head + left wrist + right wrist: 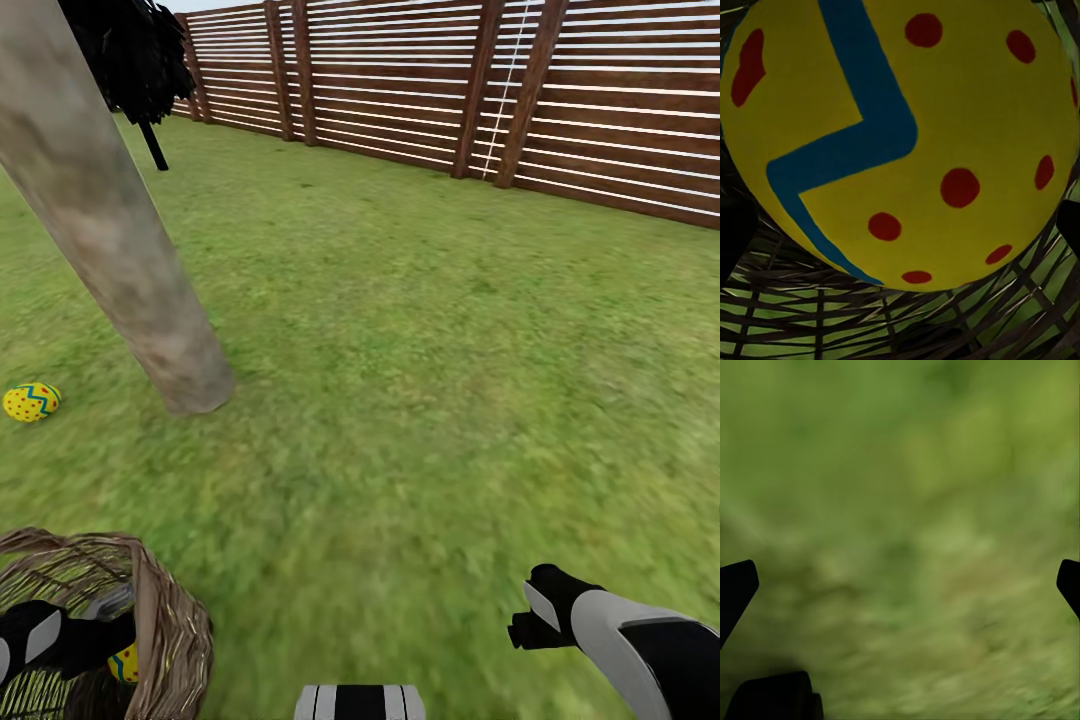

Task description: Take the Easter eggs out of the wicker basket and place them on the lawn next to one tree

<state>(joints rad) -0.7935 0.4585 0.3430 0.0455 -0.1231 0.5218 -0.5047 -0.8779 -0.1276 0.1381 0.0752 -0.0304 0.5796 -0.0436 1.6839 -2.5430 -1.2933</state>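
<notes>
Reaching my left gripper [100, 625] into the round brown wicker basket [170, 620], fingers spread around but not yet grasping a yellow red-dotted, blue-zigzagged egg [907, 135], I count one matching egg [31, 402] already grassed near the grey-brown trunk [110, 230], my right gripper [904, 585] released.

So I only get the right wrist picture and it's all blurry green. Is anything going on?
Observer: Yes. The head view has the left gripper down inside the wicker basket.
Operator: Is it after something in there?
Observer: An Easter egg, yellow with red dots and a blue zigzag, sits right in front of that gripper on the basket's weave.
Operator: Are any eggs out already?
Observer: One egg lies on the lawn beside the tree trunk.
Operator: And my arm?
Observer: The right gripper hangs over bare grass, holding nothing.
</notes>
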